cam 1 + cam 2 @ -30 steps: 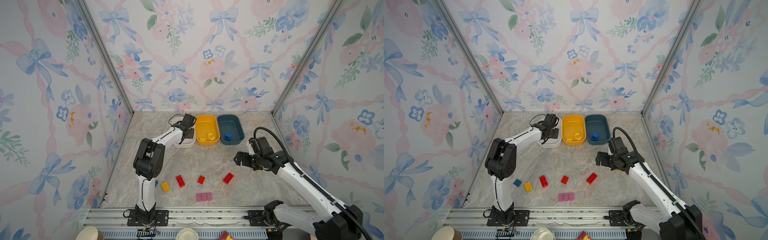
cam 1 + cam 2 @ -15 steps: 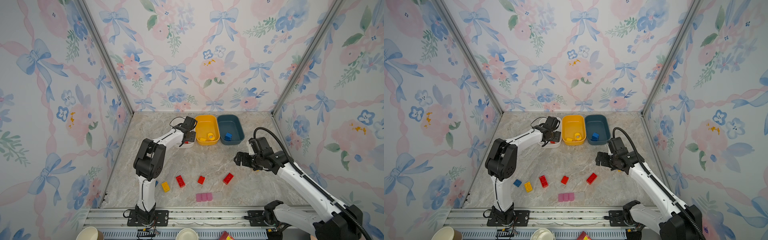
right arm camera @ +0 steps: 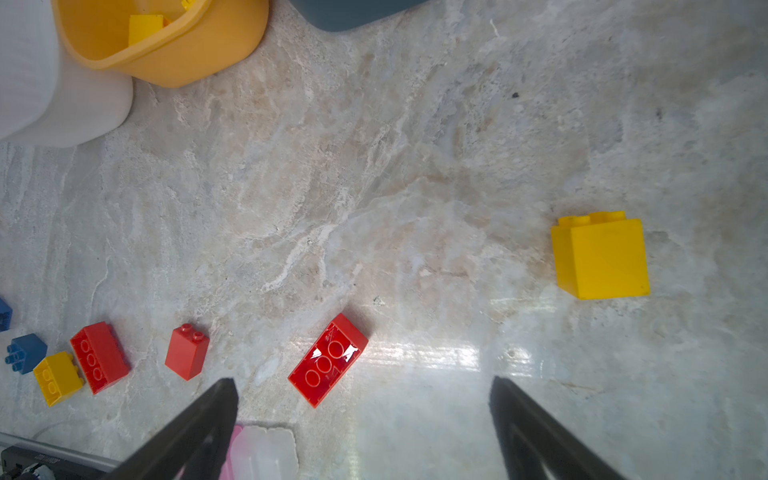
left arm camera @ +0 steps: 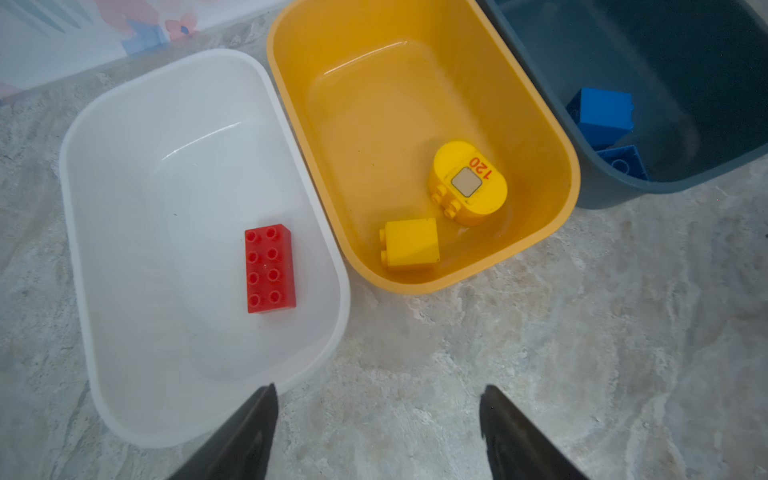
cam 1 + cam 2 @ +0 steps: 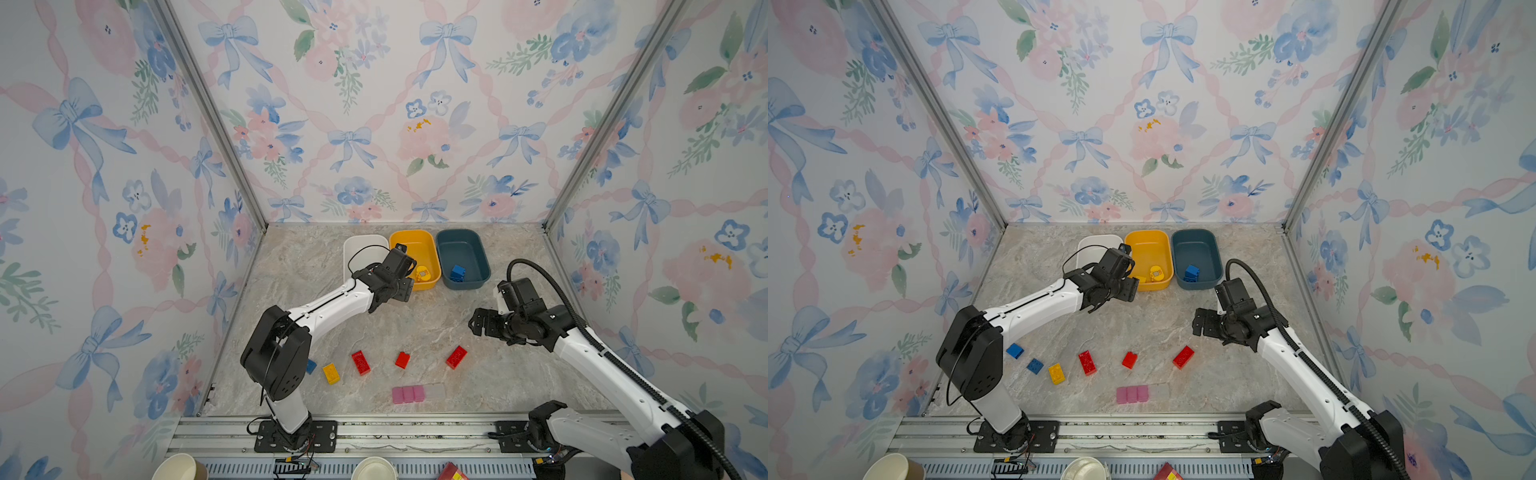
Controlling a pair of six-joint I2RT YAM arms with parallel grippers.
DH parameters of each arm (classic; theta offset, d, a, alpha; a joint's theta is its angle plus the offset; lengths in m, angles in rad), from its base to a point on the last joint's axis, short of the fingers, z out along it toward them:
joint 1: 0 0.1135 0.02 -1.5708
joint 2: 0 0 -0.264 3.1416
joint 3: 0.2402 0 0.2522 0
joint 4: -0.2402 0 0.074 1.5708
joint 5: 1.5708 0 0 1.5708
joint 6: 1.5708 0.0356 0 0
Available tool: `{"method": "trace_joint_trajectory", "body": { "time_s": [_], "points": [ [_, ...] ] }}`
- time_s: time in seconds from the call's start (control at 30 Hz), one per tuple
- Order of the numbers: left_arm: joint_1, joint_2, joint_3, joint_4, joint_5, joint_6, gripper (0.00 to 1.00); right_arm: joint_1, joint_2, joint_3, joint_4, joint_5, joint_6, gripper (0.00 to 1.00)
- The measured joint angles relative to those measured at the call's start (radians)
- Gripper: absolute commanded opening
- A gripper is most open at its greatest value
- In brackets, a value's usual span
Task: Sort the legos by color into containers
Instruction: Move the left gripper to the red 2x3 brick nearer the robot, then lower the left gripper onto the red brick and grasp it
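Read the marble tabletop (image 5: 316,266) in both top views as a clock, with twelve at the back wall. Three tubs sit close together in a row at twelve. The white tub (image 4: 75,208) is toward eleven, the yellow-orange tub (image 4: 415,83) in the middle, and the teal tub (image 4: 685,50) toward one.

The left gripper (image 4: 378,388) hangs just on the six-o'clock side of the white and yellow-orange tubs. Its fingers are spread wide, with only bare marble between them. In the white tub a red eight-stud brick (image 4: 270,268) lies flat, studs up, near the wall beside the yellow-orange tub. The yellow-orange tub holds a rounded yellow piece (image 4: 467,183) printed "120" and a square yellow brick (image 4: 409,245) lying on its side. Two blue bricks (image 4: 602,116) sit in the teal tub.

The right gripper (image 3: 363,380) hovers at about three o'clock, pointing toward nine, its fingers fully apart and empty.

Loose legos lie along the arc from eight to five:
- two loose blue pieces (image 5: 1015,350) at eight
- a small yellow brick (image 5: 1056,372)
- a long red brick (image 5: 1087,362) at seven
- a small red brick (image 5: 1129,360) at six
- an upturned red brick (image 5: 1183,357) at five

A pink block strip (image 5: 1138,393) lies at six, nearest the rail. A yellow cube (image 3: 600,257) stands alone on the marble in the right wrist view, and the top views do not show it.
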Motion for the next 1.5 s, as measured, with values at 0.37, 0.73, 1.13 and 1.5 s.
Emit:
{"method": "trace_joint_trajectory", "body": {
  "time_s": [0.37, 0.73, 1.13, 1.5],
  "points": [
    [-0.230, -0.014, -0.105, -0.003, 0.133, -0.064, 0.82, -0.060, -0.052, -0.015, -0.018, -0.011, -0.001, 0.97],
    [-0.381, 0.124, -0.009, 0.000, 0.226, -0.100, 0.87, -0.188, -0.117, -0.079, -0.036, -0.061, -0.021, 0.97],
    [-0.434, 0.262, 0.094, -0.001, 0.256, -0.125, 0.76, -0.261, -0.132, -0.103, -0.034, -0.119, -0.031, 0.97],
    [-0.445, 0.380, 0.193, -0.057, 0.247, -0.132, 0.54, -0.282, -0.139, -0.103, -0.034, -0.131, -0.038, 0.97]
  ]
}}
